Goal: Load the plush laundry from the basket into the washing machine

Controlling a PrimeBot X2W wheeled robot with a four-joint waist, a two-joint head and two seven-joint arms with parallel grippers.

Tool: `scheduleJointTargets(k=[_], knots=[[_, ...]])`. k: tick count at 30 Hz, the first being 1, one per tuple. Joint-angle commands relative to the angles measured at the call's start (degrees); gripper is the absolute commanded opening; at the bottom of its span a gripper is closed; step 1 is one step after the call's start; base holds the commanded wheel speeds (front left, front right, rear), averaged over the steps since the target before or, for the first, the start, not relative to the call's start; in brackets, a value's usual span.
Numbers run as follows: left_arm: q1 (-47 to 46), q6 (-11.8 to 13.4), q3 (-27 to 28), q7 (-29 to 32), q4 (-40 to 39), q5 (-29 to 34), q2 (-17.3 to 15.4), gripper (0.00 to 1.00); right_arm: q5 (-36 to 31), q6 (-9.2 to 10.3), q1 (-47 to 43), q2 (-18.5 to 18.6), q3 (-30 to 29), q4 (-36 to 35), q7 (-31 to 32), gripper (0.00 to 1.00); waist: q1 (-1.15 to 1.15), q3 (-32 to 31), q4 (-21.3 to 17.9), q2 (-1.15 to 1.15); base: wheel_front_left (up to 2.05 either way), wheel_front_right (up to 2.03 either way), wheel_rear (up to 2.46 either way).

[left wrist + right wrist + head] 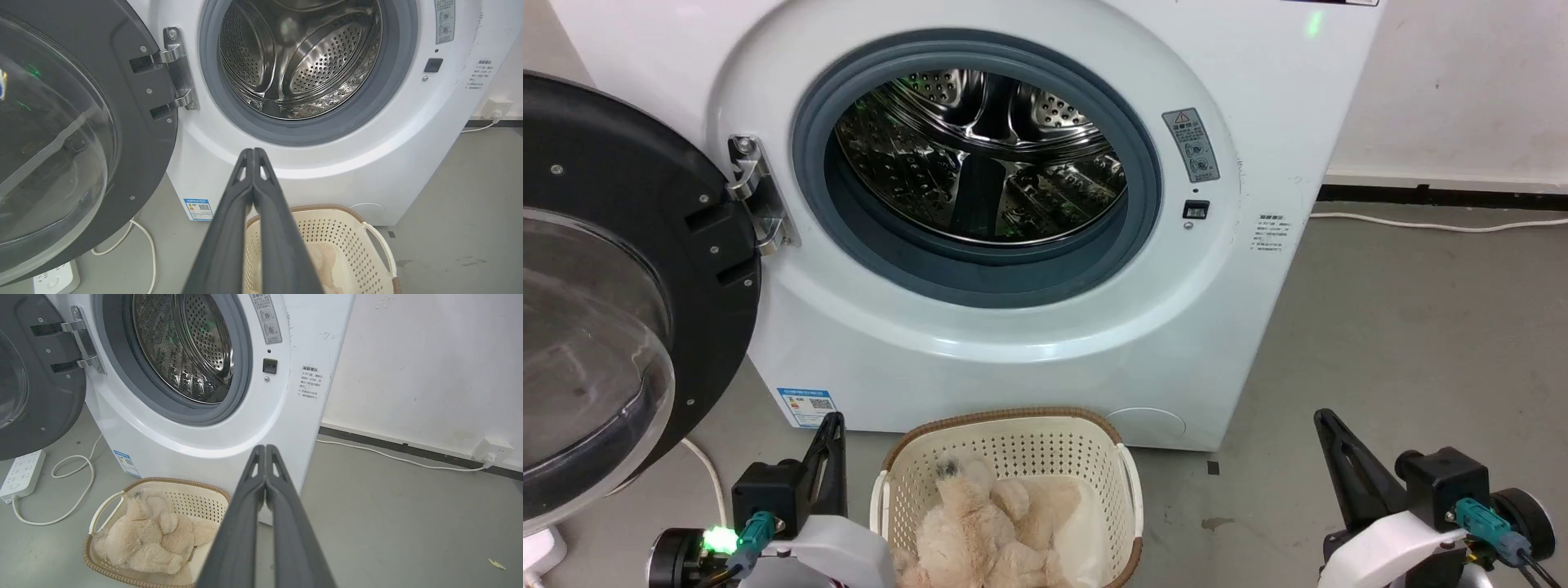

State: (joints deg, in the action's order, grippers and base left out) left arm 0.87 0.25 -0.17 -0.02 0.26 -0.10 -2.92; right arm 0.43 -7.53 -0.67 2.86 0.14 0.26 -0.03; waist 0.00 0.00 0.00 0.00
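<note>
From the head, the washing machine (1013, 359) stands on the grey floor (1421, 343) with its black-rimmed door (629, 204) swung wide to the left, and the shiny perforated drum (980, 155) shows behind the grey rubber ring. The basket (1045, 457) sits on the floor just in front of the machine's lower front. The plush laundry (980, 531) lies inside the basket, heaped against its near side, with a small dark patch on the end toward the machine. The left gripper (832, 429) rises at the lower left, just beside the basket's left handle, its jaws pressed together on nothing. The right gripper (1330, 429) rises at the lower right, well apart from the basket, its jaws likewise closed and holding nothing. A white cable (1437, 222) runs along the floor's far edge at the foot of the wall

From the left wrist, the left gripper's two dark fingers meet at their tips and point at the machine's front below the door ring. The basket shows to their right, with a little beige plush visible inside it. A white power strip (53, 279) lies on the floor under the open door, and a looped cord (143, 237) lies beside it

From the right wrist, the right gripper's fingers lie tip to tip, aimed at the machine's lower right corner. The basket stands to their left, touching or nearly touching the machine's base, and the plush is curled within it, limbs tucked inward. A wall socket (492, 451) sits low on the white wall, at the floor's far right edge
</note>
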Motion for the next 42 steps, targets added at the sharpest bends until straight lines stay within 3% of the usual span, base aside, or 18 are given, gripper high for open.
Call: scheduleJointTargets(k=[1, 42], knots=[[-0.87, -0.25, 0.17, 0.02, -0.26, 0.10, 0.04, 0.00, -0.43, 0.04, 0.67, 0.01, -0.14, -0.26, 0.03, 0.00, 0.00, 0.00, 0.00, 0.00, 0.00, 0.00, 0.00], [-0.87, -0.25, 0.17, 0.02, -0.26, 0.10, 0.04, 0.00, -0.43, 0.04, 0.67, 0.01, -0.14, -0.26, 0.03, 0.00, 0.00, 0.00, 0.00, 0.00, 0.00, 0.00, 0.00]])
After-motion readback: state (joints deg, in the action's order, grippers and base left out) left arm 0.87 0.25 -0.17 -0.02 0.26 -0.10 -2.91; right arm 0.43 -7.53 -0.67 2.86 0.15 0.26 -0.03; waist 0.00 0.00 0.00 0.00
